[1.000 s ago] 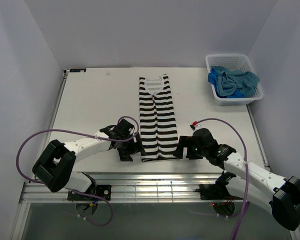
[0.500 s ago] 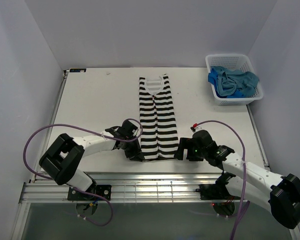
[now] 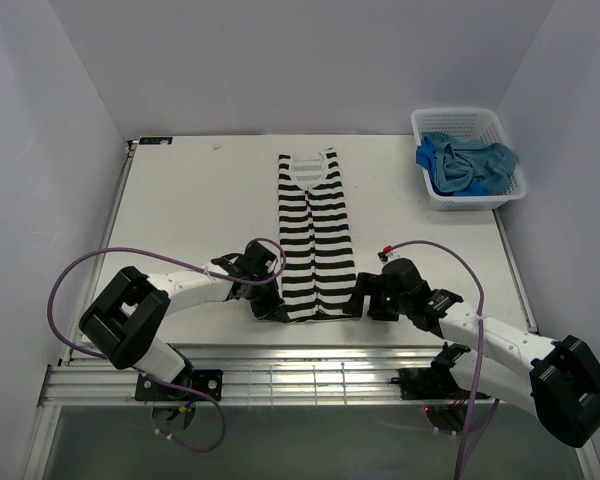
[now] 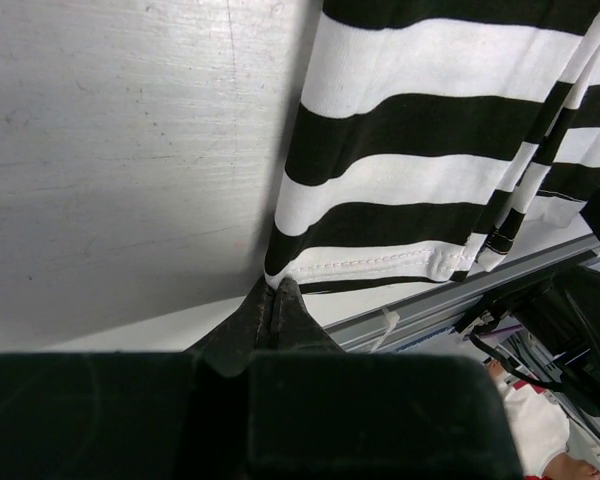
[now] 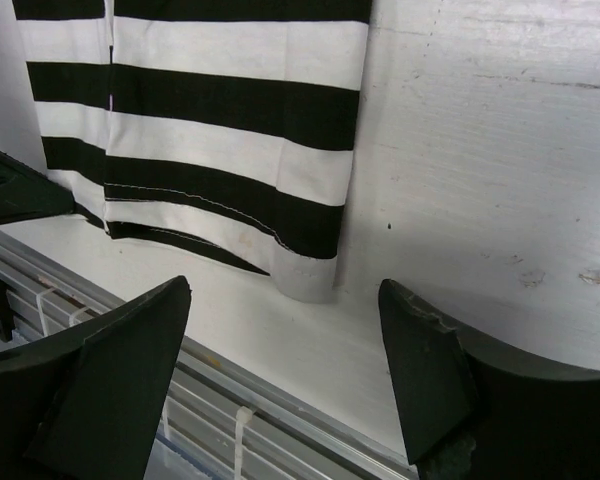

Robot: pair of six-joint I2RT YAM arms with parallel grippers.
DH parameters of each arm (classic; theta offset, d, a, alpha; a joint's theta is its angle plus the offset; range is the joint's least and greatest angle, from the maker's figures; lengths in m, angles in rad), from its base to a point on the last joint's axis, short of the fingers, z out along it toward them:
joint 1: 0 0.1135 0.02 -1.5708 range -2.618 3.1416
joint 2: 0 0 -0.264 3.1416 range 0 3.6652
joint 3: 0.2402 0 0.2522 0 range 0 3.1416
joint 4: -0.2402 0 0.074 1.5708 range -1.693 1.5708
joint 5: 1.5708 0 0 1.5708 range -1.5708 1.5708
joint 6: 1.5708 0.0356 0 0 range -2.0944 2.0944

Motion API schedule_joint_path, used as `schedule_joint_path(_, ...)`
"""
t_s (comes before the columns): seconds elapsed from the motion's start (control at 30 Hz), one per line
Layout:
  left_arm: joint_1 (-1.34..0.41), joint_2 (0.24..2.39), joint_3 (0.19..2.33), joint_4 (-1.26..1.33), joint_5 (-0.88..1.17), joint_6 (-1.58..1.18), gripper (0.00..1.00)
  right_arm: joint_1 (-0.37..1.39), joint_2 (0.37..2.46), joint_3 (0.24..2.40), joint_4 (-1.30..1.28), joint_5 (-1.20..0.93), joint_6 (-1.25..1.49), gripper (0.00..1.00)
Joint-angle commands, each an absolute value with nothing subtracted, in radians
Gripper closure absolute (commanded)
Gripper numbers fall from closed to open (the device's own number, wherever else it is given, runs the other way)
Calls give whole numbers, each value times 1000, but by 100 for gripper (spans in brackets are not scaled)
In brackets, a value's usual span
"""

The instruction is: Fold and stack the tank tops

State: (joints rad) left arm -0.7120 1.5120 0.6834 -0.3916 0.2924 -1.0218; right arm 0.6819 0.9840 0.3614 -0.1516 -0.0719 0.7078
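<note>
At the near edge of the table (image 3: 200,190), the left end effector (image 4: 273,295) has its fingers pressed fully together, tips at the near-left hem corner of the striped tank top (image 4: 420,150). The wrist view does not confirm whether cloth is pinched between them or merely touched. The right end effector (image 5: 280,300) stands wide open with nothing held, one finger on either side of the near-right hem corner and not yet closed on it. The striped top lies flat down the middle of the table as a narrow strip, hem toward the arms and neckline at the far end. Its sides appear turned in to meet along a centre line, so the lengthwise fold is judged done and the crosswise fold outstanding. The fabric is thin, soft and light. It should drape and sag when lifted, and stacked layers may slide apart unless all are caught together. The recommended hold is at the two near hem corners, one per arm, pinching through every layer at the stitched hem, which offers the firmest purchase. At the far right, well apart from the arms, the white lattice basket (image 3: 467,200) holds the teal-blue top (image 3: 485,158) and the royal blue top (image 3: 426,157) — both crumpled and unfolded.
</note>
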Motion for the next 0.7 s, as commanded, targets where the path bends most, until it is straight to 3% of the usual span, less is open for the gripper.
schedule_joint_path(0.0, -724, 1493, 657, -408, 247, -1034, 100, 681, 1014, 333, -109, -107, 738, 20)
schedule_joint_path(0.17, -727, 1485, 650, -408, 245, -1043, 100, 681, 1037, 311, -101, -106, 750, 38)
schedule_joint_path(0.3, -729, 1493, 652, -408, 238, -1046, 100, 681, 1049, 305, -103, -86, 764, 61)
schedule_joint_path(0.53, -729, 1499, 653, -410, 235, -1051, 100, 680, 1058, 302, -103, -11, 775, 74)
schedule_joint_path(0.57, -729, 1499, 653, -410, 235, -1052, 100, 680, 1061, 301, -101, -9, 770, 77)
schedule_joint_path(0.6, -730, 1497, 652, -410, 241, -1051, 100, 680, 1062, 302, -103, -9, 764, 90)
schedule_joint_path(0.67, -730, 1496, 652, -410, 245, -1052, 100, 681, 1049, 304, -101, -18, 735, 92)
